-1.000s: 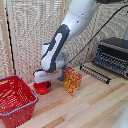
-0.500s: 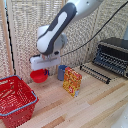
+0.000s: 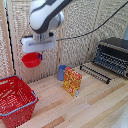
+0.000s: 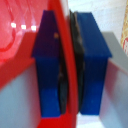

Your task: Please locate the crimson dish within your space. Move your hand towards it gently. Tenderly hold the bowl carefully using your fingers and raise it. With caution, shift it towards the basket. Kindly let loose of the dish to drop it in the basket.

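The crimson dish (image 3: 31, 60) is a small red bowl held in the air under my white boxy gripper (image 3: 36, 52), well above the wooden table. The gripper is shut on the bowl's rim. In the wrist view the red rim (image 4: 66, 60) runs between the two blue finger pads (image 4: 47, 65), which press on it from both sides. The basket (image 3: 15, 100), red wire mesh with a blue rim, stands on the table at the exterior view's lower left, below and slightly to the left of the bowl.
A blue cup (image 3: 61, 72) and an orange snack box (image 3: 72, 81) stand mid-table. A black toaster oven (image 3: 112, 55) and a wire rack (image 3: 97, 73) sit at the exterior view's right. A wicker screen (image 3: 85, 30) backs the table.
The gripper has lifted the red bowl from near the table surface and carried it up and toward the exterior view's left, closer to the basket.
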Controlling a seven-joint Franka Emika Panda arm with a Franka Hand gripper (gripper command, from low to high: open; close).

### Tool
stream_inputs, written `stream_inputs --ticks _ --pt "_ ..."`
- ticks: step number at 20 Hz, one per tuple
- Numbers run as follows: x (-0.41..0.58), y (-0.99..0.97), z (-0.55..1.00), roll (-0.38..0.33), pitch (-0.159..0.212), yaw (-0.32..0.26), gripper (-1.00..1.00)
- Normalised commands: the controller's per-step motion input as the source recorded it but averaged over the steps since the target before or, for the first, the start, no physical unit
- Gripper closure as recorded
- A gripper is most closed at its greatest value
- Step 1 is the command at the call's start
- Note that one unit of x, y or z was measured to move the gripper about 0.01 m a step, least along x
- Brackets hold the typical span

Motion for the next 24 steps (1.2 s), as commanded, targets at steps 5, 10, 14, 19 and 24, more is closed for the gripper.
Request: stream_inputs --ticks 5,10,14,19,24 --pt "0.017 0.86 0.47 0.0 0.013 -0.039 1.0" --pt "0.173 0.91 -0.03 -0.03 0.037 -0.039 1.0" --pt "0.151 0.71 -0.31 -0.055 0.035 -0.019 1.0" --pt "0.074 0.34 -0.47 -0.083 0.008 0.0 1.0" --pt "-0.014 0.19 -0.41 -0.087 0.035 0.024 1.0"
